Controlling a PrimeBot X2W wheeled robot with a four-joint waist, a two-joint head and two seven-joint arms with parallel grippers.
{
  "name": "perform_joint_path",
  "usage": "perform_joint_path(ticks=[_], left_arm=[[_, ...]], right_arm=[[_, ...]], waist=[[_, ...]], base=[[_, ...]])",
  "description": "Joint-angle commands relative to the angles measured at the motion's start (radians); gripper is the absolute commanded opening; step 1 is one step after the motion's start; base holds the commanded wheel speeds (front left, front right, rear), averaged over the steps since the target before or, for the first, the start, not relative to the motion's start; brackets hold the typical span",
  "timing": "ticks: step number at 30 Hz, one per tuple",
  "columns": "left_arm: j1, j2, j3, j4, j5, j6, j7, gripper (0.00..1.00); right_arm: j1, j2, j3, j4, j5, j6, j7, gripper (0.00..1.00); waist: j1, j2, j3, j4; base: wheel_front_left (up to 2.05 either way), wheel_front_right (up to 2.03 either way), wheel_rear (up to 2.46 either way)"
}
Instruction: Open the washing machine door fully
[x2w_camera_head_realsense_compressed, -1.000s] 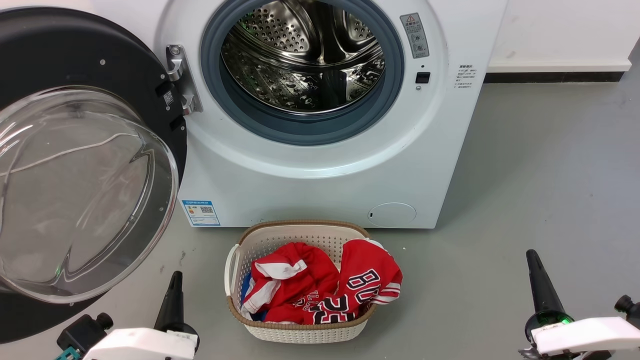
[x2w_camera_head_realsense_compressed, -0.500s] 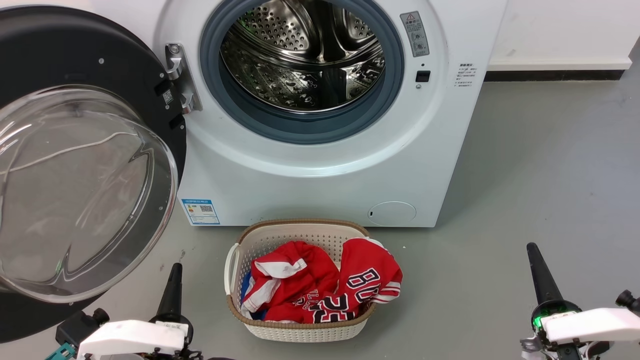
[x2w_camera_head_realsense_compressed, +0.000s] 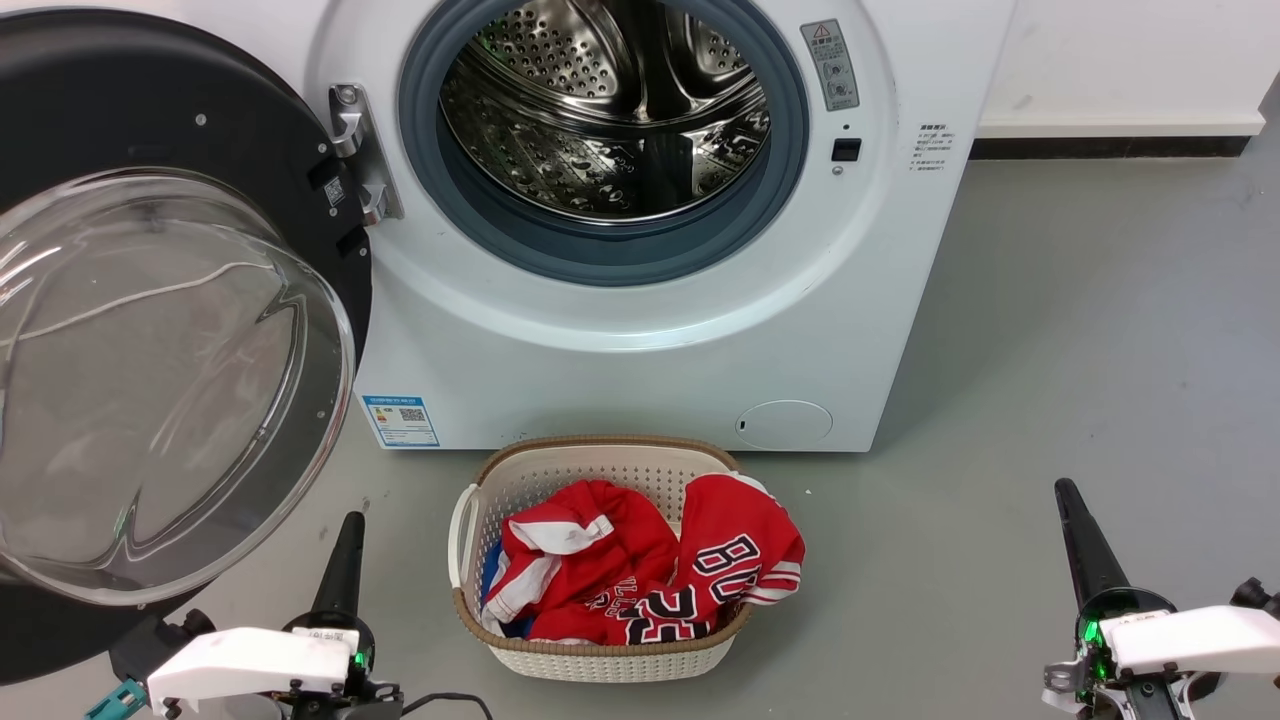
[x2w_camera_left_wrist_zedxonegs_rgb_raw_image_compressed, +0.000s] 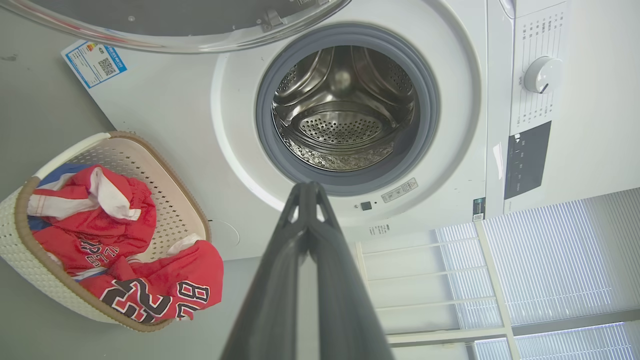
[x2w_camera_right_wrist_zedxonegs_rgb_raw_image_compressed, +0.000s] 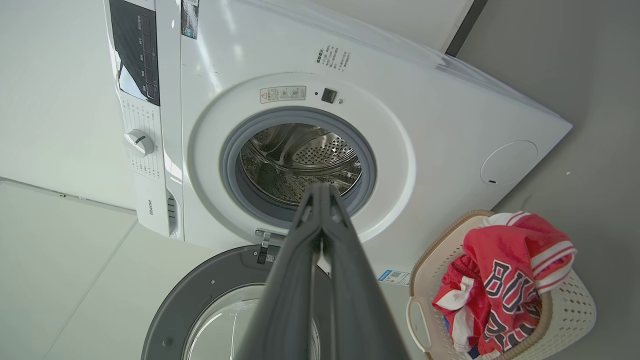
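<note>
door (x2w_camera_head_realsense_compressed: 170, 330) hangs wide open left of the washing machine (x2w_camera_head_realsense_compressed: 640, 340), likely at its stop though its outer edge is cropped. heavy, stiff; black rim (x2w_camera_head_realsense_compressed: 150, 90) slippery, glass bowl (x2w_camera_head_realsense_compressed: 120, 450) fragile, so push the rim. left gripper (x2w_camera_head_realsense_compressed: 352, 522) and right gripper (x2w_camera_head_realsense_compressed: 1066, 490) pressed together, empty, in front of it

A laundry corner: big white front-loading washing machine (x2w_camera_head_realsense_compressed: 620, 370), cream perforated plastic laundry basket (x2w_camera_head_realsense_compressed: 600, 665) holding red jerseys (x2w_camera_head_realsense_compressed: 600, 560), bare grey floor (x2w_camera_head_realsense_compressed: 1050, 350).
</note>
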Motion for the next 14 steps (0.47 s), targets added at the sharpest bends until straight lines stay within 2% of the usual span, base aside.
perform_joint_path(ticks=[1, 14], left_arm=[[-0.024, 0.005, 0.005, -0.001, -0.022, -0.005, 0.005, 0.0], [-0.045, 0.004, 0.016, 0.014, -0.131, -0.013, 0.036, 0.0]], right_arm=[[-0.026, -0.004, -0.004, 0.0, 0.022, 0.0, 0.007, 0.0], [-0.048, -0.001, -0.015, 0.024, 0.131, 0.0, 0.037, 0.0]], waist=[[0.0, 0.0, 0.0, 0.0], [0.0, 0.0, 0.004, 0.0]], base=[[0.0, 0.0, 0.0], [0.0, 0.0, 0.0]])
